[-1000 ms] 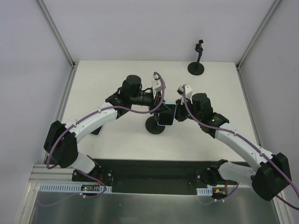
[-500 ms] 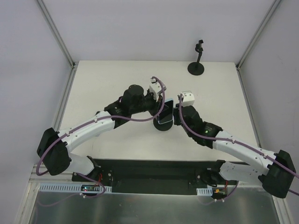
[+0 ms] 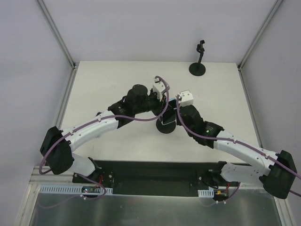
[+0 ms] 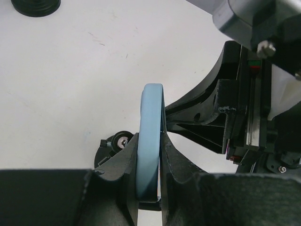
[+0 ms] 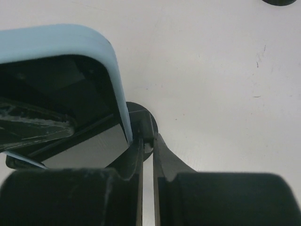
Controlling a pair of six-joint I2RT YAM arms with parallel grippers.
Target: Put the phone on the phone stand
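From the near edge of the white table (image 3: 117,80), we see the left arm (image 3: 94,127) and the right arm (image 3: 235,146) reach inward and meet at mid-table, over the round black base of the phone stand (image 3: 165,128). The left gripper (image 4: 150,150) is clamped on the phone (image 4: 151,117). Its wrist camera shows the pale blue case edge-on, one black finger pressed to each flat face, with the far end of the phone standing clear of the fingertips. From above we see the phone tilted just over the stand's base, between the two wrists. Whether it sits in the stand's cradle we cannot tell, because the grippers hide the join. The right gripper (image 5: 147,146) comes in from the other side with its fingers drawn to a thin slit, the tips closed on nothing and pressed against the phone near its edge. In the left wrist view those same fingers taper to a point that touches the phone's face. Well apart, at the table's far right edge, we see a second stand (image 3: 197,66) upright on its own round base.
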